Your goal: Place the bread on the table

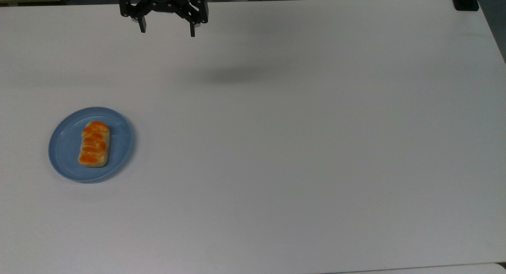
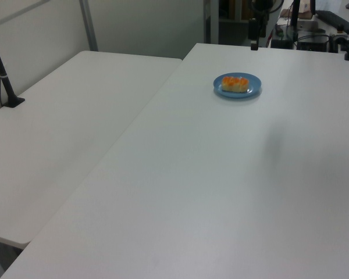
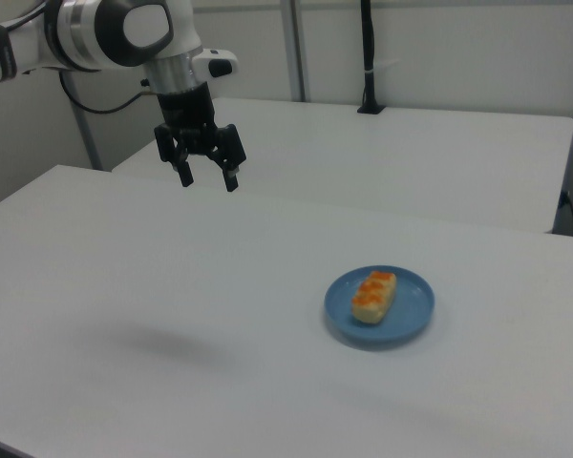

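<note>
Lying lengthwise on a round blue plate [image 1: 63, 155] at the top view's left, the bread [image 1: 94, 144] has its orange-brown top facing up and touches nothing but the plate. The plate sits flat on the white table [image 1: 300, 147]. Further right in the top view, near the table's far edge, the gripper [image 1: 167, 31] hangs in the air well apart from the bread, its two black fingers spread wide with nothing between them. A soft shadow [image 1: 237, 74] falls on the tabletop to its right. In the right view the gripper [image 3: 208, 179] points down, high above the table, left of the plate [image 3: 411, 320] and bread [image 3: 373, 296].
</note>
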### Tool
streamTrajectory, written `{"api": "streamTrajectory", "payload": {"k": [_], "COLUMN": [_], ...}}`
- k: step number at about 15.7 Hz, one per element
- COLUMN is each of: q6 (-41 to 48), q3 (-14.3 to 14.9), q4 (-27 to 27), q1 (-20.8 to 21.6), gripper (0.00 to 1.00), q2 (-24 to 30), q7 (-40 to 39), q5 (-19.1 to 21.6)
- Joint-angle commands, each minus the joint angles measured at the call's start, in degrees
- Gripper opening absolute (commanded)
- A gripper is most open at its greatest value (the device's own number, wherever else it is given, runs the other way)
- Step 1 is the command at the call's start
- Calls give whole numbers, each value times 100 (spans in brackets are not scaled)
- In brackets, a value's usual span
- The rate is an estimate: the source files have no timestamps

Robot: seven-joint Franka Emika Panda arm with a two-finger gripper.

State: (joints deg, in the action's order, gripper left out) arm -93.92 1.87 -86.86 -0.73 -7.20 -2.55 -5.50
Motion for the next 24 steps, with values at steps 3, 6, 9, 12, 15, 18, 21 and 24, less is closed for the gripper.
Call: {"api": "streamTrajectory", "payload": {"k": [3,6,9,12,15,18,21,24], "q6": [146,146,146,103,41,-230,-1037,-1749], "q3": [33,33,33,59,60,60,60,68], "q4": [-112,-112,-112,-94,-77,90,99,187], "q1": [38,38,20,-24,-339,-752,-1069,-1358], "gripper": [100,100,100,100,100,100,100,100], "q2": [131,131,131,52,-44,-395,-852,-1388], "q7": [70,70,18,-183,-772,-843,-905,-949], "q5": [137,137,137,137,137,137,67,32]}}
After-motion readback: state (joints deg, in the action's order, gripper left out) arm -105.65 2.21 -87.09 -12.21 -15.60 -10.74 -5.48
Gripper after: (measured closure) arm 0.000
